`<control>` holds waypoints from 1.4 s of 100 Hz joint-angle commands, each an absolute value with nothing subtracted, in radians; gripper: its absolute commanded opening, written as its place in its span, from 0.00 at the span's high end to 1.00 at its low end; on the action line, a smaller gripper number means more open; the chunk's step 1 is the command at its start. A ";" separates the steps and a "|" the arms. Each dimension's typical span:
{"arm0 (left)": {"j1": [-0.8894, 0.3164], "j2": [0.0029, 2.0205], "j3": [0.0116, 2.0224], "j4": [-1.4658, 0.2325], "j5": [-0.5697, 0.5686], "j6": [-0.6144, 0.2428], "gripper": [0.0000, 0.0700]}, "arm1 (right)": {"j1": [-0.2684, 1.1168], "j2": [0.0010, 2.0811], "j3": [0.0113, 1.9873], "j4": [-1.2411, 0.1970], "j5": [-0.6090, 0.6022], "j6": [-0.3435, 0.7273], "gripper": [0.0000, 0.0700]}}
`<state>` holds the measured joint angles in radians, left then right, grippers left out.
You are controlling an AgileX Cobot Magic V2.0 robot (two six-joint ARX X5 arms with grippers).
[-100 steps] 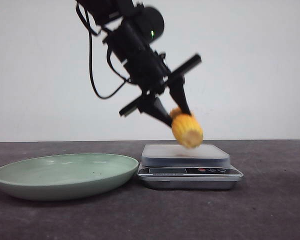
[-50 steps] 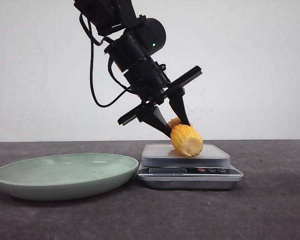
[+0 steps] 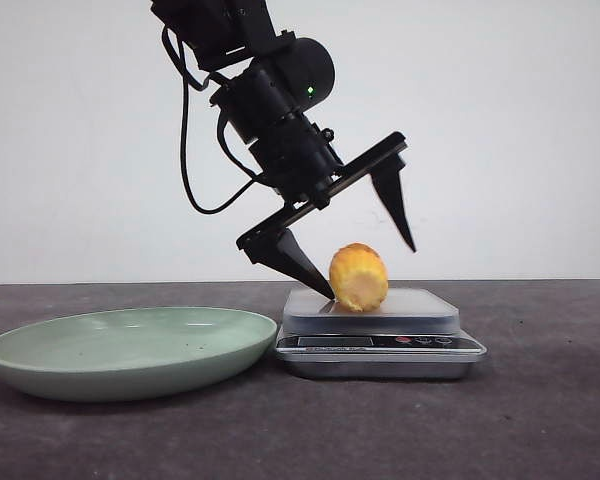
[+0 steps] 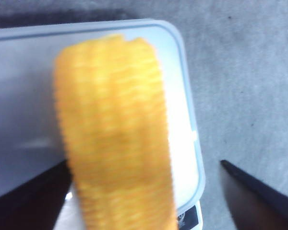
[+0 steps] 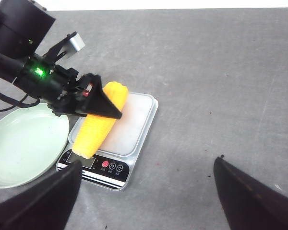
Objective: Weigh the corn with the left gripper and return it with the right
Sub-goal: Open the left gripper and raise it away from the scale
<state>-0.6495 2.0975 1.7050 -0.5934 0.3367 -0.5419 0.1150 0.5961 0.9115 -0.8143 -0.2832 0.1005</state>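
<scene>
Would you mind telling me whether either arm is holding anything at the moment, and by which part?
Nothing is held. The left gripper has its jaws open around the corn, which lies on the scale; the right gripper is open and empty.

I see the corn lying blurred on the scale's pale platform, my pincer's fingers spread either side, grey tabletop beyond.

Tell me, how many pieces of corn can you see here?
1. The corn lies on the scale, between the spread fingers of the left end effector. The green plate beside it holds none.
</scene>
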 commanded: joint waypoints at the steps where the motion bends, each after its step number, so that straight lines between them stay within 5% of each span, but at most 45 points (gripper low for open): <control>1: -0.653 2.135 1.718 -0.611 0.316 -0.535 0.01 | 0.117 0.599 0.916 -0.809 -0.280 0.090 0.24; 34: -0.641 2.134 1.861 -0.688 0.261 -0.506 0.01 | 0.117 0.599 0.916 -0.810 -0.280 0.090 0.24; 54: -0.635 2.134 2.024 -0.862 0.102 -0.415 0.07 | 0.117 0.599 0.916 -0.816 -0.280 0.089 0.24; 61: -0.635 2.133 2.101 -0.948 0.015 -0.360 0.26 | 0.117 0.599 0.916 -0.822 -0.280 0.089 0.24; 76: -0.634 2.089 2.233 -1.055 -0.038 -0.232 1.00 | 0.117 0.599 0.915 -0.830 -0.280 0.085 0.24; 97: -0.646 1.923 2.255 -1.086 -0.027 -0.154 1.00 | 0.117 0.599 0.915 -0.835 -0.280 0.085 0.24; 140: -0.769 1.517 2.255 -1.441 -0.015 -0.057 1.00 | 0.117 0.599 0.911 -0.876 -0.280 0.049 0.24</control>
<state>-0.7418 1.5692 2.2261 -1.4189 -0.0162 -0.0792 0.1150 0.5961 0.9092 -0.8806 -0.2832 0.0708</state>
